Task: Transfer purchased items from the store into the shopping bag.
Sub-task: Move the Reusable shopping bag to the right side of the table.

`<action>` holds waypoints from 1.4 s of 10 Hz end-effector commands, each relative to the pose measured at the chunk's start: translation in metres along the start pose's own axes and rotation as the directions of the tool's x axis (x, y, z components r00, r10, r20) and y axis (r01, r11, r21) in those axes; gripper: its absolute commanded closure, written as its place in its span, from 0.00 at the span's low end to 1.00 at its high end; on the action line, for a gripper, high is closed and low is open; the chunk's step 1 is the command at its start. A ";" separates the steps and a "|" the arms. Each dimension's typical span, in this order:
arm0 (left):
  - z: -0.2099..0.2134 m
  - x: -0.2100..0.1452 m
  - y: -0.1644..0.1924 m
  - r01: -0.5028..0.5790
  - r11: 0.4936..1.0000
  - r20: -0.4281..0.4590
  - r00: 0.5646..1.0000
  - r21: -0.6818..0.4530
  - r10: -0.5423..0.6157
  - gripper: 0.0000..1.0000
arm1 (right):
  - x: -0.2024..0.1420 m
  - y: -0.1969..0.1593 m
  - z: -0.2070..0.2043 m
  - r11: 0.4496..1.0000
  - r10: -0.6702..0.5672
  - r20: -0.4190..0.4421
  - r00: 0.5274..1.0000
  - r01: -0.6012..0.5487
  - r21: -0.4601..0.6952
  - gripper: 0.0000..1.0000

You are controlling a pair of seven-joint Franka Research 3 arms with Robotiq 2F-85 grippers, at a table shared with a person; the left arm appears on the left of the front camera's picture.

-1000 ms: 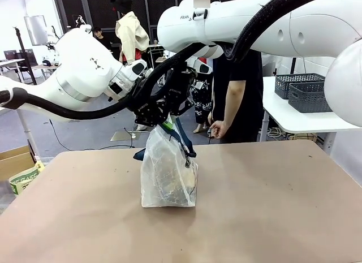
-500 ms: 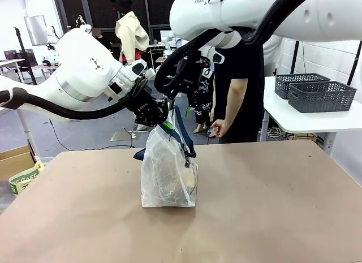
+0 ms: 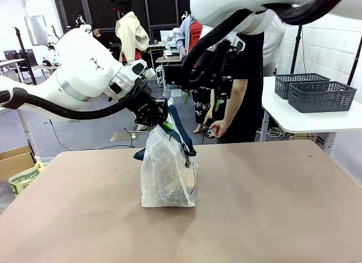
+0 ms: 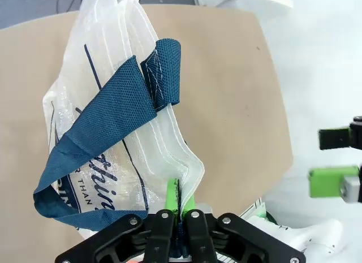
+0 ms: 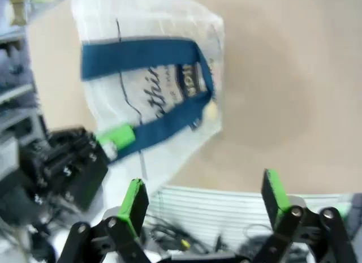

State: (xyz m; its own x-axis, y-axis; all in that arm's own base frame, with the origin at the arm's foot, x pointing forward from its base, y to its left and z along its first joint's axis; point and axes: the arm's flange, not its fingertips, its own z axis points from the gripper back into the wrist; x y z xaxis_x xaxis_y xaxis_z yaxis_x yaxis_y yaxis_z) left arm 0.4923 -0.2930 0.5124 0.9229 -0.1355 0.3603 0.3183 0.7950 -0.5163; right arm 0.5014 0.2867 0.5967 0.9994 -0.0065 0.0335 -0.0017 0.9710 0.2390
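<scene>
1. Brown surface (image 3: 271,206) runs wide across the near view, mostly bare.
2. Middle of it: shopping bag (image 3: 168,175) standing upright, navy handles (image 4: 107,119) flopped over.
3. Left pincer (image 4: 180,203) is clamped tight on the bag's top edge.
4. Right pincer (image 5: 206,203) hangs above and farther back, jaws spread wide, holding nothing.
5. Far side: person (image 3: 240,99) standing.

Crinkly plastic, woven cloth, matt board

The shopping bag (image 3: 168,175) is thin translucent crinkled plastic; its handles (image 4: 107,119) are coarse woven navy webbing; the desk (image 3: 271,206) looks matt, smooth, brown.
</scene>
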 end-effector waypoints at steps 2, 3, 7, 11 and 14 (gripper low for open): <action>0.001 0.001 0.001 -0.008 1.000 0.002 1.000 -0.009 0.008 1.00 | -0.041 -0.043 0.012 0.946 0.304 -0.026 0.952 -0.305 -0.109 0.00; 0.001 0.001 0.001 -0.008 1.000 0.002 1.000 -0.009 0.008 1.00 | -0.056 -0.050 0.014 0.904 0.408 0.015 0.913 -0.401 -0.146 0.00; 0.001 0.001 0.001 -0.008 1.000 0.002 1.000 -0.009 0.008 1.00 | -0.063 -0.082 0.000 0.805 0.588 0.190 0.786 -0.547 -0.229 0.00; 0.001 0.001 0.001 -0.008 1.000 0.002 1.000 -0.009 0.008 1.00 | -0.064 -0.053 0.026 0.802 0.574 0.091 0.814 -0.537 -0.261 0.00; 0.001 0.001 0.001 -0.008 1.000 0.002 1.000 -0.009 0.008 1.00 | -0.064 -0.053 0.026 0.802 0.574 0.091 0.814 -0.537 -0.261 0.00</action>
State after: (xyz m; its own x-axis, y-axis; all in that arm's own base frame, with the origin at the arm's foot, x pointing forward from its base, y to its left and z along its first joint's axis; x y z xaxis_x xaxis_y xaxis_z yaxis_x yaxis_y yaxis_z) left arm 0.4923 -0.2932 0.5123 0.9229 -0.1357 0.3602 0.3184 0.7949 -0.5164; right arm 0.4332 0.2273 0.6065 0.7972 0.5455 0.2586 -0.5429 0.8352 -0.0884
